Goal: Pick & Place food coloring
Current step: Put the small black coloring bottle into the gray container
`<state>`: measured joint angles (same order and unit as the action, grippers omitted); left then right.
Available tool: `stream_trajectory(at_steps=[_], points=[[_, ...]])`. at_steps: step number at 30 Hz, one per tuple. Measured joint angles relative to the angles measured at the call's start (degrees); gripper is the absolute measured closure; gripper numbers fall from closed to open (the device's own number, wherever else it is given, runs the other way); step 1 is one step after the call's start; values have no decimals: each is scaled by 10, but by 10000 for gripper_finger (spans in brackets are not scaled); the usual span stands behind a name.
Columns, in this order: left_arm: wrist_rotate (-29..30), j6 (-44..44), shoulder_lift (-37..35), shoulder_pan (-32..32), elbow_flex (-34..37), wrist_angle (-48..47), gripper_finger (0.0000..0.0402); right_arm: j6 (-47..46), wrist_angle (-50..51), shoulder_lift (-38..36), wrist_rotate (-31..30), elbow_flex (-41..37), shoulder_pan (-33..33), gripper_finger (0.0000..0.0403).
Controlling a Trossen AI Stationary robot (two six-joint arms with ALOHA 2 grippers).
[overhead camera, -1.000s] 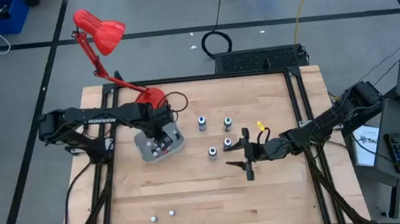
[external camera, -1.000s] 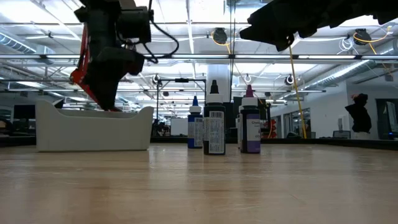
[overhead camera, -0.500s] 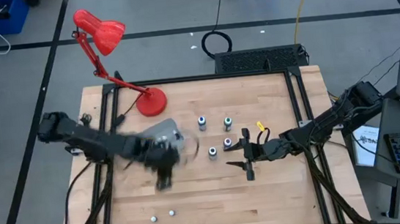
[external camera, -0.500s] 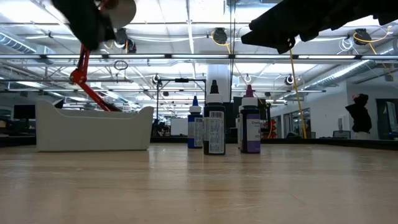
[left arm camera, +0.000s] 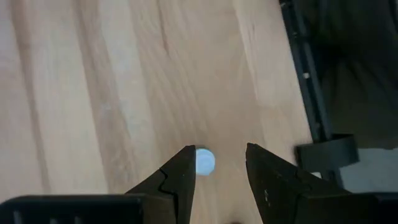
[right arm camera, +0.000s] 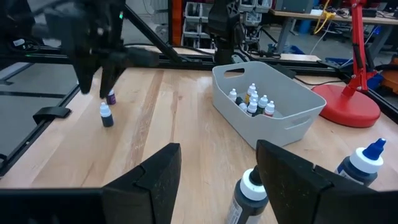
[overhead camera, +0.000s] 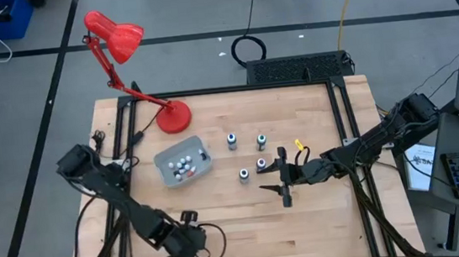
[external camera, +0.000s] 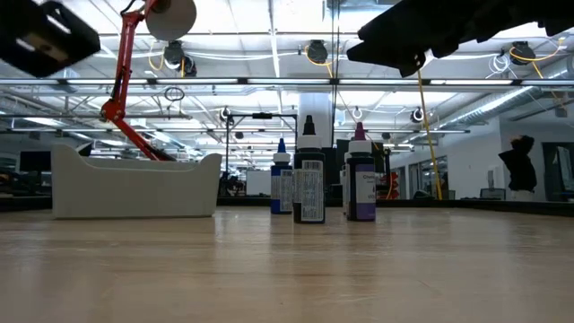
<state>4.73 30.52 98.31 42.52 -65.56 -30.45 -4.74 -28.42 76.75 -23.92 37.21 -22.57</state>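
Two small loose food-coloring bottles lie near the front edge of the pale wooden table [overhead camera: 323, 221], and one of them, a tiny white-capped bottle [left arm camera: 204, 161], is seen from above in the left wrist view, just beyond the fingertips and touching neither. More small bottles [overhead camera: 184, 165] are already collected in the translucent grey rectangular tray [overhead camera: 169, 175], and four larger white-capped bottles [overhead camera: 246, 155] stand upright at mid-table, the nearest being a dark-bodied one [right arm camera: 250, 196] just ahead of the right fingers.

The left gripper [left arm camera: 217, 160] is held partly open and empty above the front bottle, which sits off-centre, closer to one finger [left arm camera: 178, 177]. If the descent were made from this line, the bottle could be clipped by that finger and tipped or rolled toward the table's black edge rail [left arm camera: 305, 87]; a small round cap also gives little surface for a firm pinch.

The left arm is stretched from its base down to the front edge, wrist pointing at the tabletop. The right gripper [overhead camera: 283, 176] is held open and empty, raised over mid-table beside the standing bottles, its arm reaching in level from the right. A red desk lamp [overhead camera: 124, 46] stands behind the tray.
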Motion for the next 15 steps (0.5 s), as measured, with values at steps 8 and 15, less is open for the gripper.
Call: stream_trajectory(at_steps=[8,15], points=[[-1,-2,22,-10,0,2,256,-6,4,0,1,0,0,206],[14,9,22,-10,0,-22,256,-6,5,0,1,0,0,206]])
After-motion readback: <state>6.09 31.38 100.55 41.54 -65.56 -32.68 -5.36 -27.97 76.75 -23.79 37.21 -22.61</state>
